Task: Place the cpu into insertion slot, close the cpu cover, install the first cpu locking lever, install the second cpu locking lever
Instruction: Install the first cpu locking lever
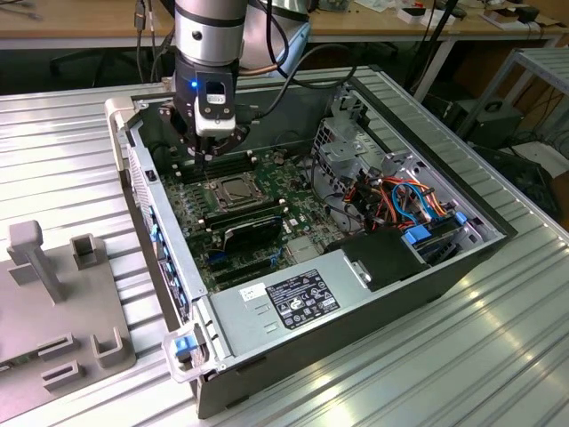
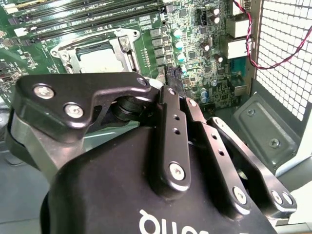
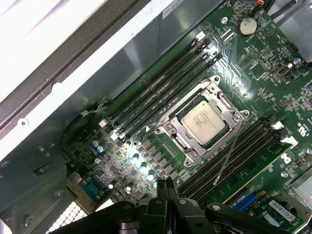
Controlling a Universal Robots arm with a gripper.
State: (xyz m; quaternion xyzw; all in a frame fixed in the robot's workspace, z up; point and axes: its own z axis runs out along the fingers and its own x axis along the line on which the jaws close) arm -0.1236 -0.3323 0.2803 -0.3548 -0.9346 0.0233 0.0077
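We've got the flat silver-grey square cpu (image 3: pixel 202 122) sitting under the silvery metal-frame cpu cover (image 3: pixel 169 130); our black gripper (image 3: pixel 165 185) hovers near that cover, fingers pinched together, empty.

The black gripper (image 2: pixel 178 95) stands nearest the camera, its linkage bars and silver screws plain to see, and its two fingers lie side by side with no gap. Beyond it is the green motherboard (image 2: pixel 195 29). There the cpu (image 2: pixel 100 61) sits in the insertion slot (image 2: pixel 85 48), and its pale metal top shows through the window of the cpu cover (image 2: pixel 130 58), which lies flat over it. The gripper hides the near edge. Long black memory slots (image 2: pixel 97 17) run beside the socket. A red and black twisted wire (image 2: pixel 251 46) hangs before a perforated metal wall (image 2: pixel 285 48).
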